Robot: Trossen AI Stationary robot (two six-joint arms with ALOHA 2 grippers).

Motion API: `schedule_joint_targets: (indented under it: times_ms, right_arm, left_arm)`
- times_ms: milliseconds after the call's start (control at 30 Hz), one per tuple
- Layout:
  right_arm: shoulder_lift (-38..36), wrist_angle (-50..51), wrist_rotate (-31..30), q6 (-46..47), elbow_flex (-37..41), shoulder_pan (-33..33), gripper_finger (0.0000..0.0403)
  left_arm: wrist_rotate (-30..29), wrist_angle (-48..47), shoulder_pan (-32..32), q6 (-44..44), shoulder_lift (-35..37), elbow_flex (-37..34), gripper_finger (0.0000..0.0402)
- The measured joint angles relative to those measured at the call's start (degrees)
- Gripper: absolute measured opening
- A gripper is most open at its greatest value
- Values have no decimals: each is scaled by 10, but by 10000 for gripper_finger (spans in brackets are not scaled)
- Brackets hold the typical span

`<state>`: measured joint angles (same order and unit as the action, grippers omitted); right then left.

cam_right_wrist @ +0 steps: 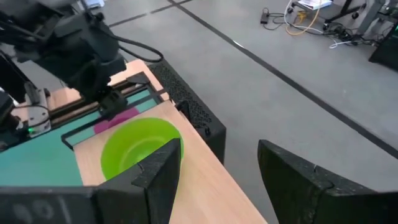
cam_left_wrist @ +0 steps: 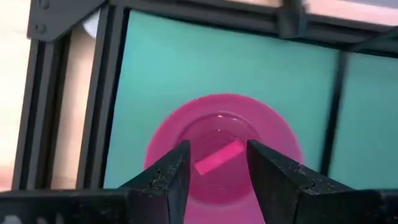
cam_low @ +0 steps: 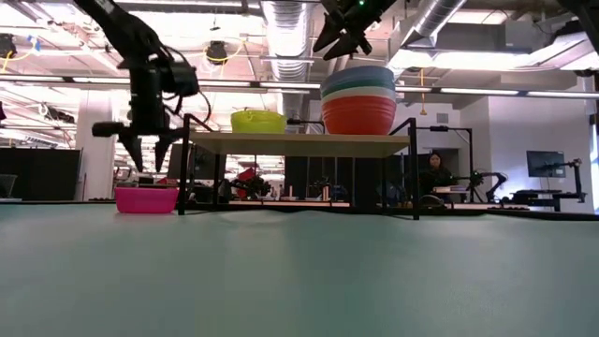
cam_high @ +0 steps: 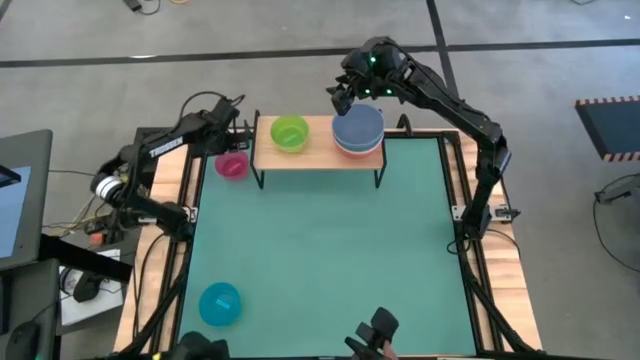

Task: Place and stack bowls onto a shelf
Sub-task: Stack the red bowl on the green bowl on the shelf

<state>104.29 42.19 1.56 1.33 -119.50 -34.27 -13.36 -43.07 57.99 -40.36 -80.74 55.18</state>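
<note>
- Overhead, the left gripper point(cam_high: 238, 133) hangs just above the pink bowl point(cam_high: 232, 165), which sits on the green mat point(cam_high: 320, 260) beside the shelf's left legs; the arm reaches in from the worktop's left edge, wrist pointing down.
- Its jaws are spread, empty, straddling the bowl's middle (seen from the left wrist view point(cam_left_wrist: 217, 163)).
- The right gripper point(cam_high: 343, 97) is held high behind the shelf point(cam_high: 318, 152), arm stretched from the right side, jaws parted and holding nothing.
- A green bowl point(cam_high: 289, 132) rests on the shelf's left part; a stack of bowls point(cam_high: 358, 129), pale blue on top and red at the bottom, stands on its right.
- A cyan bowl point(cam_high: 220, 303) lies well apart, near the mat's front left corner.
</note>
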Motion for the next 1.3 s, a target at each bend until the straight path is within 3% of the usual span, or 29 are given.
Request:
schedule_joint_targets:
  times_ms: [500, 767, 967, 1300]
  right_arm:
    - [0, 14, 14, -31, 0, -20, 238]
    - [0, 30, 17, -50, 0, -34, 238]
    - [0, 30, 17, -65, 0, -39, 238]
    - [0, 28, 17, -86, 0, -49, 238]
  left_arm:
    - [-93, 16, -7, -61, -89, 3, 141]
    - [-69, -7, -7, -57, -99, 3, 141]
    - [-29, -78, -18, -42, -96, 3, 141]
    - [-40, -176, -43, -102, -85, -1, 141]
